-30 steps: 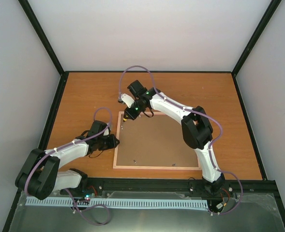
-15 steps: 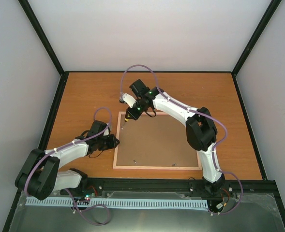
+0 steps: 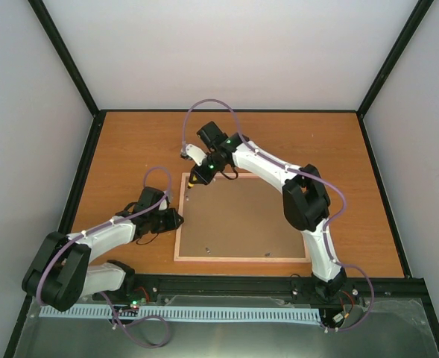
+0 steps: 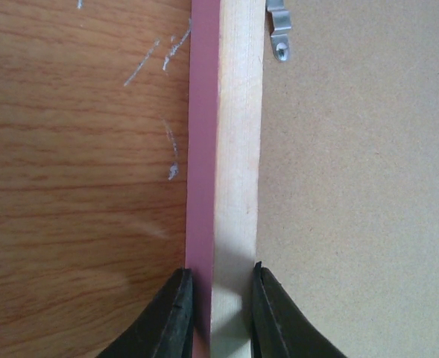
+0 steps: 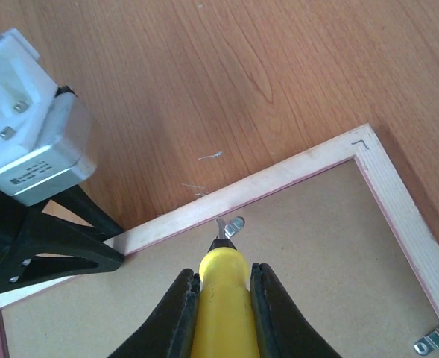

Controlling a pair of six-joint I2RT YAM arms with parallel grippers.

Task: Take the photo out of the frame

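The pink frame (image 3: pixel 241 259) lies face down on the table, with its brown backing board (image 3: pixel 241 216) facing up. The photo is hidden under the board. My left gripper (image 3: pixel 179 218) is shut on the frame's left rail (image 4: pixel 234 149), one finger on each side of it. My right gripper (image 3: pixel 206 167) is over the far left corner, shut on a yellow-handled tool (image 5: pixel 223 298). The tool's metal tip touches a small metal clip (image 5: pixel 234 223) beside the frame's rail (image 5: pixel 279 179).
More metal clips sit on the board: one by the far rail, two near the front rail (image 3: pixel 205 249). The left gripper's fingers (image 5: pixel 48 246) are close to the tool. Black posts and grey walls bound the wooden table (image 3: pixel 130 149).
The right wrist shifted slightly right and then back left over the frame's far left corner. The left arm has not moved.
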